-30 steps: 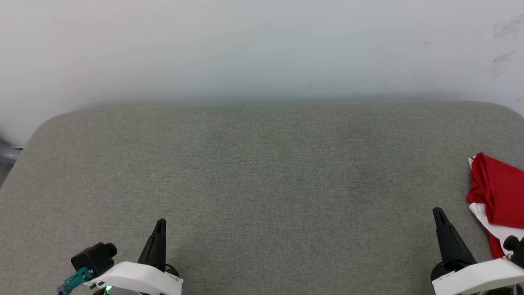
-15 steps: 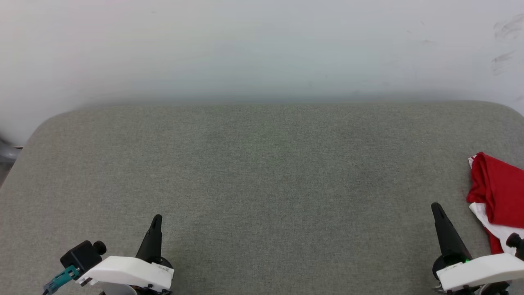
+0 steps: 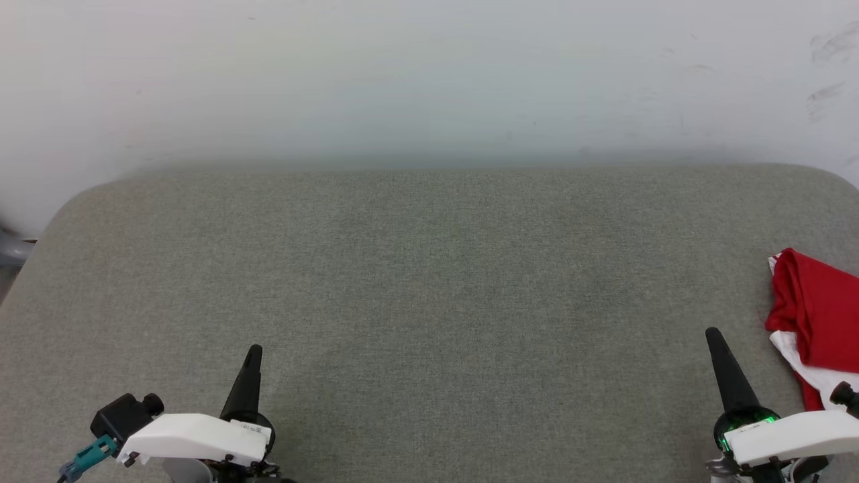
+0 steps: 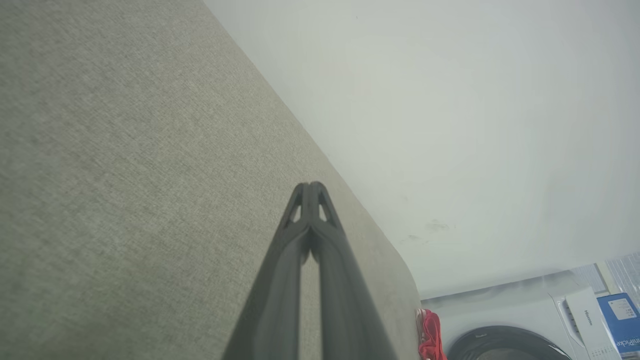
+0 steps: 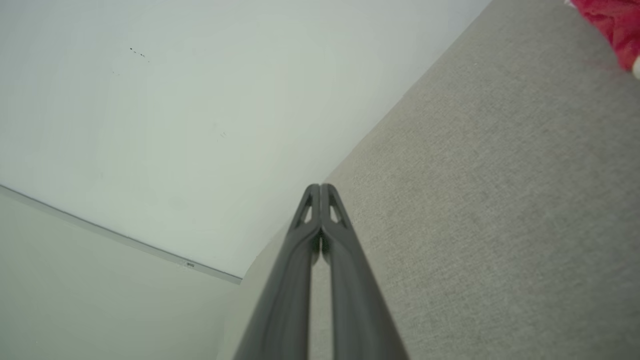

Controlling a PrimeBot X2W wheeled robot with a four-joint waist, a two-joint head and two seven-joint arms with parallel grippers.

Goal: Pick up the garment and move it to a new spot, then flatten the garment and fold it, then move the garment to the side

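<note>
The garment (image 3: pixel 815 315), red with white parts, lies bunched at the right edge of the grey padded table (image 3: pixel 429 282); part of it runs out of the head view. A red strip of the garment (image 4: pixel 429 334) shows at the table's far end in the left wrist view, and a corner of the garment (image 5: pixel 617 20) shows at the top right of the right wrist view. My left gripper (image 3: pixel 254 352) is at the lower left, shut and empty. My right gripper (image 3: pixel 713 335) is at the lower right, shut and empty, a short way left of the garment.
A white wall (image 3: pixel 429 80) rises right behind the table's far edge. A washing machine (image 4: pixel 510 325) and a blue box (image 4: pixel 622 320) stand beyond the table's right end.
Both arms have moved slightly away from the bottom of the head view, and their fingertips have risen a little in it. The garment has not moved.
</note>
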